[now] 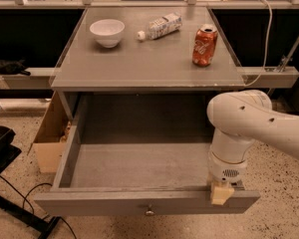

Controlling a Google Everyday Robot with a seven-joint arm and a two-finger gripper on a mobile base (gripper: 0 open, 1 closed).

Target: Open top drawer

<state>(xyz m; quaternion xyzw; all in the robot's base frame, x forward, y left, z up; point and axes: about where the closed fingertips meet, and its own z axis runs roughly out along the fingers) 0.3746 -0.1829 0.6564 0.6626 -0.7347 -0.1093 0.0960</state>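
Observation:
The top drawer [139, 166] is a wide grey box pulled far out from under the grey table top. Its flat front [99, 204] runs along the bottom of the view, with a small round metal knob [149, 212] at its middle. The drawer box holds nothing. My gripper [220, 193] hangs from the white arm [244, 121] at the right and rests on the top edge of the drawer front, near its right end. Its white body and cream-coloured tip show.
On the table top [149, 66] stand a white bowl [107, 32], a plastic bottle lying on its side [159, 26] and a red soda can [205, 45]. A cardboard box [51, 133] sits on the floor left of the drawer. A black object [0, 148] is at far left.

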